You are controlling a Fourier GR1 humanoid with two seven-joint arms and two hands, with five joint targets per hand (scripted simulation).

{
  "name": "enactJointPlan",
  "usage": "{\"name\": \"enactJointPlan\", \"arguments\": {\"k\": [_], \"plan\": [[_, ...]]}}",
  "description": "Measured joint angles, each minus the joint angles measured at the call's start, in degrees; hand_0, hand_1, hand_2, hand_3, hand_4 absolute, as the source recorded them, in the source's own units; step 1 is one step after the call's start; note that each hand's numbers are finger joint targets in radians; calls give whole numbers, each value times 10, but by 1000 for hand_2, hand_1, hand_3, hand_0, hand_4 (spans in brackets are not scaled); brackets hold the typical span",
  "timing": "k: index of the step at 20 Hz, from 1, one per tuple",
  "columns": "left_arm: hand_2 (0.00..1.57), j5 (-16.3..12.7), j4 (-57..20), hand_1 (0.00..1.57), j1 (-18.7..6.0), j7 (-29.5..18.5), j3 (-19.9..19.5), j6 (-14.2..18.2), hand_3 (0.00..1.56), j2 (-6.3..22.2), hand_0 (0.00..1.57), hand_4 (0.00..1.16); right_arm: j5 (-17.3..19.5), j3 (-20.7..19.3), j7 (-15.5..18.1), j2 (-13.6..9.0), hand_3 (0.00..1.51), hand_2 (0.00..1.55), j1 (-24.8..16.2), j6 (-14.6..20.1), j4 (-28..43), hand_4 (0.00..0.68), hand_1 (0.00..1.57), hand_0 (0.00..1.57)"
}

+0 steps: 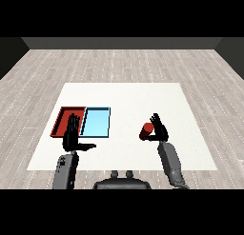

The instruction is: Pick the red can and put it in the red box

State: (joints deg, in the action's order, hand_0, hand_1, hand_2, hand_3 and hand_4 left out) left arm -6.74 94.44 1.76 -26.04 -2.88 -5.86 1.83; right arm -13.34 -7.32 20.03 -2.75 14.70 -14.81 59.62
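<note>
The red can point(146, 131) stands upright on the white table point(128, 98), right of the middle. My right hand point(160, 130) is directly to the can's right, fingers straight and pointing up, thumb reaching toward the can's base; it touches or nearly touches the can without curling round it. The red tray point(62, 119) lies at the left side of the table, with the light blue tray point(96, 122) next to it on its right. My left hand point(72, 135) hovers over the red tray's near edge, fingers straight, thumb sticking out to the right, holding nothing.
Both grey forearms come in from the lower corners. Wooden floor surrounds the table on all sides. White tabletop stretches between the blue tray and the can, and behind both.
</note>
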Motion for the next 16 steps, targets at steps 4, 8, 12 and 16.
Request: {"name": "enactJointPlan", "arguments": {"k": [4,8,12,16], "plan": [[0,3,-31,0,-11,-20,-5,-4,0,2,0,0,4,2,7,5,0,0,22,13,-29,0,0,0],[0,7,-24,0,-1,-21,-1,-1,0,0,0,0,5,13,9,8,0,0,7,15,-13,0,0,0],[0,4,-32,0,-17,-16,-3,3,0,-2,0,0,6,16,17,9,0,0,17,15,-32,0,0,0],[0,-7,-20,0,-10,-11,-10,-4,0,4,0,0,4,21,4,13,0,0,17,21,-25,0,0,0]]}}
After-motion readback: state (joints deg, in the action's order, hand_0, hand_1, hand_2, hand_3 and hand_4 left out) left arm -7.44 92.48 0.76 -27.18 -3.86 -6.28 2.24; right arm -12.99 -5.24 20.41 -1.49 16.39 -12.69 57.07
